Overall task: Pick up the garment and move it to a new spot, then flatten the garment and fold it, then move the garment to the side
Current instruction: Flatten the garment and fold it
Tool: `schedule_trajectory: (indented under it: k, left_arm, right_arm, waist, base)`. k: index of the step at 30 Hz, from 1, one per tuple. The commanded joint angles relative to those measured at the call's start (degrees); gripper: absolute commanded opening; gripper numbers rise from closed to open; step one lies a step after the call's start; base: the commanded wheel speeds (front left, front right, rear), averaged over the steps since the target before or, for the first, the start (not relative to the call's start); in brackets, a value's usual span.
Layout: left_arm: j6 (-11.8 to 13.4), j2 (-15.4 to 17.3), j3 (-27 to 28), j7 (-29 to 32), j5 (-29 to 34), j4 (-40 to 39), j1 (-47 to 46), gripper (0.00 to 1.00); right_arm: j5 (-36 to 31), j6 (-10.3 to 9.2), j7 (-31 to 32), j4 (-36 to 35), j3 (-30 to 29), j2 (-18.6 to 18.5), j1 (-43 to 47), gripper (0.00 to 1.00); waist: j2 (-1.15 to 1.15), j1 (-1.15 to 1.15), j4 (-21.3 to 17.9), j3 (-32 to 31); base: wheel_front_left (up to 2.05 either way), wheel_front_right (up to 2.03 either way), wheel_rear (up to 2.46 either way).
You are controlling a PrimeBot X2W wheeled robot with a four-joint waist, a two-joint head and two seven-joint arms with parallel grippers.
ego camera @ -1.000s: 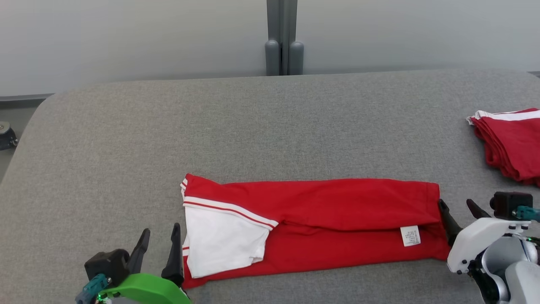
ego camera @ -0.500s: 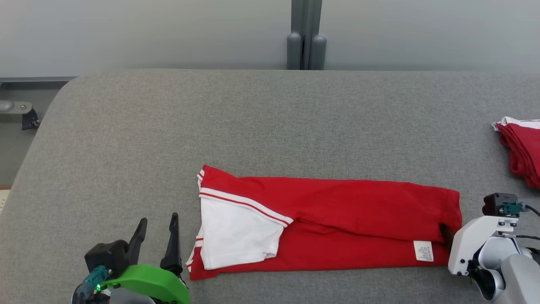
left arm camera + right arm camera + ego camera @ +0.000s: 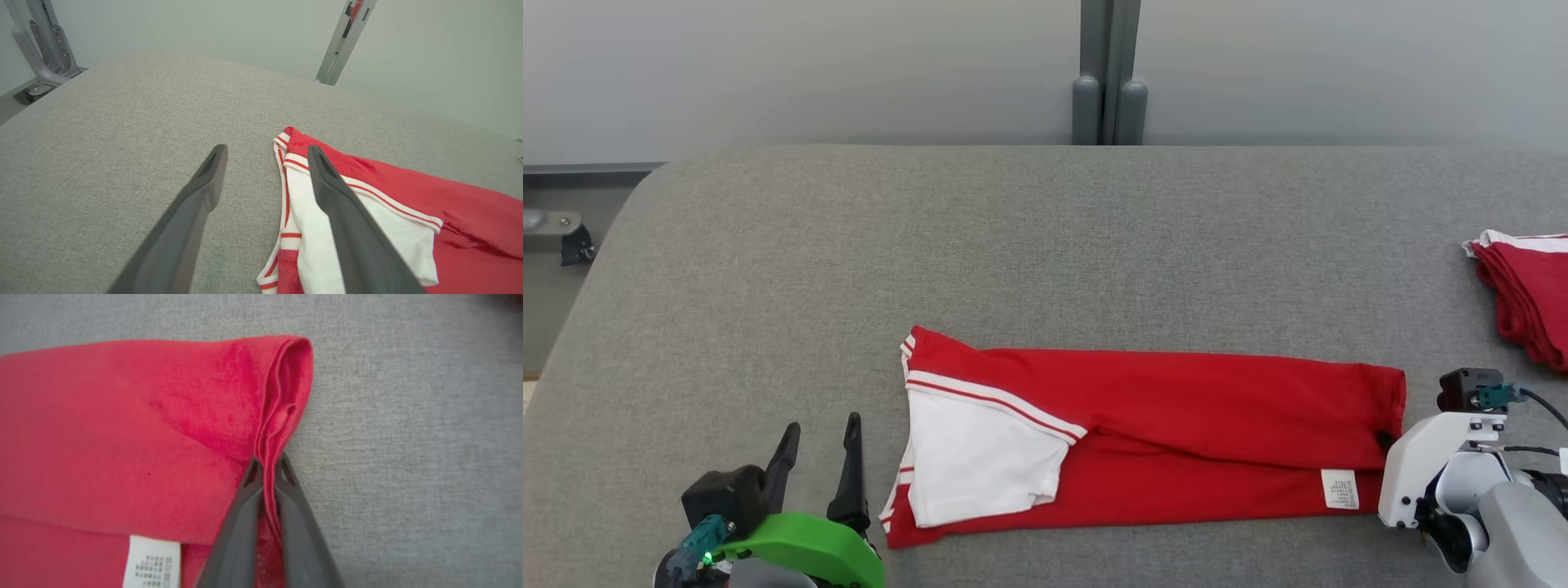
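The garment [image 3: 1176, 425], red with a white sleeve [image 3: 980, 461] and striped trim, lies near the front edge of the grey worktop [image 3: 1013, 245], folded lengthwise into a long narrow band, its care label [image 3: 1340, 488] showing near the right end; so the pick-up, the move and the flattening look done, and the folding looks partly done; the right tool [image 3: 269, 461] is clamped on the layered hem at the band's right end, its two fingers pressed together with the red edge pinched between them; the left tool [image 3: 266, 151] hovers with its fingers wide apart just beside the sleeve end, holding nothing; I judge the step in hand to be a crosswise fold, carrying the right end over toward the left, though the left end is not yet gripped; what is left, by my reading, is that fold, perhaps one more to shorten the band, and then the move to the side; a stack of red clothes [image 3: 1527, 294] sits well apart at the right edge of the worktop, likely where this one belongs.
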Motion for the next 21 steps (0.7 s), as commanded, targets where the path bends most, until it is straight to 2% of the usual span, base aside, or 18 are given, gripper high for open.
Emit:
schedule_trajectory:
  k: [1, 8, 12, 16, 21]
  left_arm:
    - [0.2, 0.3, 0.0, -0.1, 0.1, -0.1, 0.0, 1.00]
    - [0.1, -0.7, -1.3, -0.6, 0.2, 0.3, 0.9, 1.00]
    - [0.1, -1.4, -1.8, -0.9, 0.0, 0.9, 1.2, 1.00]
    - [-0.2, -1.7, -2.2, -1.3, -0.1, 1.5, 1.1, 1.00]
    - [-0.5, -2.0, -3.0, -1.2, 0.1, 2.2, 0.7, 1.00]
  right_arm:
    - [0.3, -0.26, -0.2, 0.6, -0.2, -1.7, -0.3, 0.00]
    - [1.4, -0.24, 1.0, -1.0, -1.4, -7.1, 0.0, 0.00]
    - [1.8, -0.21, 2.1, -3.0, -3.1, -8.6, 1.2, 0.00]
    - [3.7, -0.21, 3.3, -6.9, -3.4, -7.8, 2.5, 0.00]
    - [8.1, -0.17, 5.8, -15.1, -0.9, -4.6, 4.0, 0.00]
  waist:
    - [0.00, 0.00, -1.0, -0.6]
    - [0.00, 0.00, -3.8, -2.2]
    - [0.00, 0.00, -5.3, -2.7]
    - [0.00, 0.00, -6.4, -2.8]
    - [0.00, 0.00, -6.4, -3.1]
  base:
    - [0.00, 0.00, 0.00]
    - [0.00, 0.00, 0.00]
    - [0.00, 0.00, 0.00]
    - [0.00, 0.00, 0.00]
    - [0.00, 0.00, 0.00]
